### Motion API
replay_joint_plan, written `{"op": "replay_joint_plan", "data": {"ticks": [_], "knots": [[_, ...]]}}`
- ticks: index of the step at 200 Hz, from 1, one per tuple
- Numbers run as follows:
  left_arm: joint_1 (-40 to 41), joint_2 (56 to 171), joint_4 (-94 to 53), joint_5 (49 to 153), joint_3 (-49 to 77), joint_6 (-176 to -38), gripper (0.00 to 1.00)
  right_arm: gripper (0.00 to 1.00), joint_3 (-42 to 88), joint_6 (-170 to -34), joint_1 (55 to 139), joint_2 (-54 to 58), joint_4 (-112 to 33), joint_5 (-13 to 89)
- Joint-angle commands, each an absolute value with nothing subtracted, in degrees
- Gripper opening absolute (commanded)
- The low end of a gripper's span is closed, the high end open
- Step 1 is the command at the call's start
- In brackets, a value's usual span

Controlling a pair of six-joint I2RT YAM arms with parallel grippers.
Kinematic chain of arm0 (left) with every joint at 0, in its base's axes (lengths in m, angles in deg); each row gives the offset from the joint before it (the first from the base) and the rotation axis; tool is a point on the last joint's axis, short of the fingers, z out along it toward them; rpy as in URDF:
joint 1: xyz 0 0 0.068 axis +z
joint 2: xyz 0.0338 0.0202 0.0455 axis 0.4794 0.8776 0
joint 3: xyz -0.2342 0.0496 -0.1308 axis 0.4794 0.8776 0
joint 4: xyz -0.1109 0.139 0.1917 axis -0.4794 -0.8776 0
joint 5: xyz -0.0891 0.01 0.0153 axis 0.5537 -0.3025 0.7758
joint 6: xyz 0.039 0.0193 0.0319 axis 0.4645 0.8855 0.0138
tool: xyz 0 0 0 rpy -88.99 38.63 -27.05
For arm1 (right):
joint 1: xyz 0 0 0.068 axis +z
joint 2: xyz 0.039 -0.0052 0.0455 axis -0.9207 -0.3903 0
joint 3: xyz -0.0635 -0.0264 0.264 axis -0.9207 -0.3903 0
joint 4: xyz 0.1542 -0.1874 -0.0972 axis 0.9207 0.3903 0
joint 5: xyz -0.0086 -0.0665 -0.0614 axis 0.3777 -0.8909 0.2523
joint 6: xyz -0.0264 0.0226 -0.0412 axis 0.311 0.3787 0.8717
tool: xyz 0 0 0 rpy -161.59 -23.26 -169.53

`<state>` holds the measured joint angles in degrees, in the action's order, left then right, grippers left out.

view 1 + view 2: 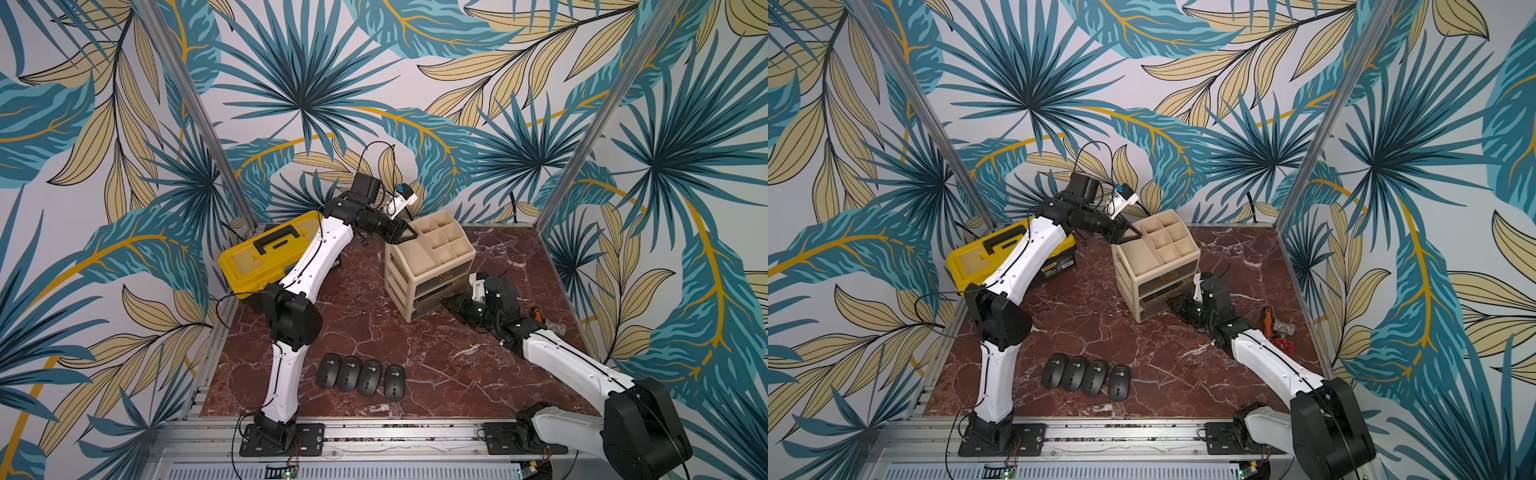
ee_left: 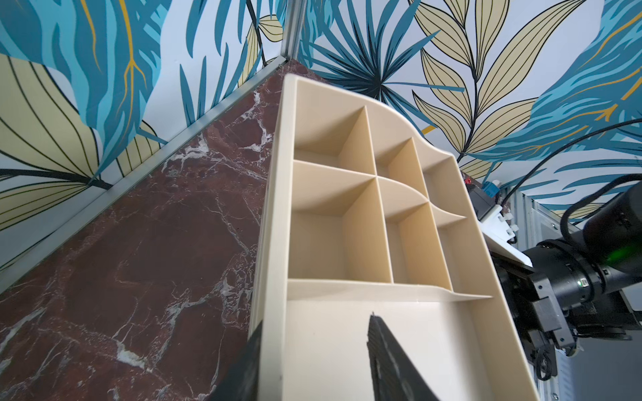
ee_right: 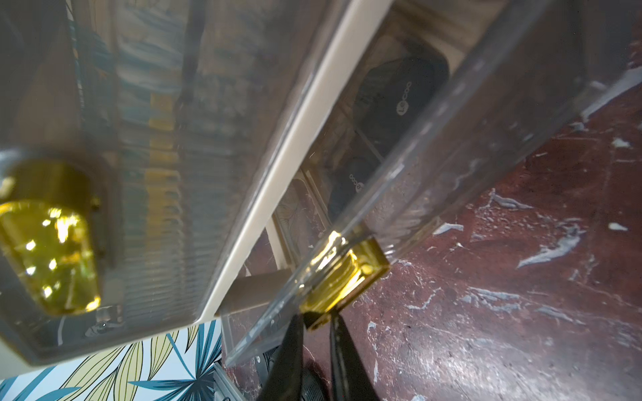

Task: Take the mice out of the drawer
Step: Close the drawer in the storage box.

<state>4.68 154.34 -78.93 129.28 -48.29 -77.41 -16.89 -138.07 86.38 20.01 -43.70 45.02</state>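
Several black mice [image 1: 360,376] [image 1: 1086,375] lie in a row on the marble near the front edge. Two more mice [image 3: 399,100] [image 3: 351,187] show through the clear bottom drawer [image 3: 451,145] [image 1: 424,305] of the beige organizer [image 1: 428,257] [image 1: 1154,253]. That drawer stands pulled out a little. My right gripper [image 3: 317,317] [image 1: 446,300] [image 1: 1173,301] is shut on its yellow handle [image 3: 344,277]. My left gripper [image 2: 315,319] [image 1: 405,235] [image 1: 1129,237] is open astride the organizer's side wall [image 2: 274,243], with one finger outside and one over the top tray.
A yellow toolbox [image 1: 249,266] [image 1: 963,266] stands at the back left, partly behind my left arm. A red and grey valve fitting [image 1: 1279,332] lies by the right wall. The drawer above has its own yellow handle [image 3: 52,243]. Leaf-patterned walls enclose the table.
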Motion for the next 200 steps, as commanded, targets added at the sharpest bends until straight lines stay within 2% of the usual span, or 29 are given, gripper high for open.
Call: {"op": "replay_joint_plan", "data": {"ticks": [1, 125, 147, 180, 200], "knots": [[3.17, 153.92, -85.09, 132.34, -44.93, -75.03, 0.45, 0.16, -16.51, -138.66, 86.85, 18.49, -44.43, 43.06], [1.79, 152.49, -84.44, 131.54, -42.14, -75.46, 0.47, 0.17, -16.51, -139.75, 87.35, 15.99, -49.82, 39.36], [1.84, 151.98, -84.02, 131.12, -41.7, -75.46, 0.47, 0.2, -17.68, -138.43, 87.41, 19.05, -47.2, 38.51], [1.84, 151.6, -83.61, 130.86, -41.53, -75.64, 0.47, 0.3, -20.34, -137.16, 87.3, 24.97, -43.14, 38.55], [1.84, 151.41, -83.52, 130.63, -41.5, -75.73, 0.47, 0.32, -23.17, -137.96, 87.15, 28.21, -42.31, 38.3]]}}
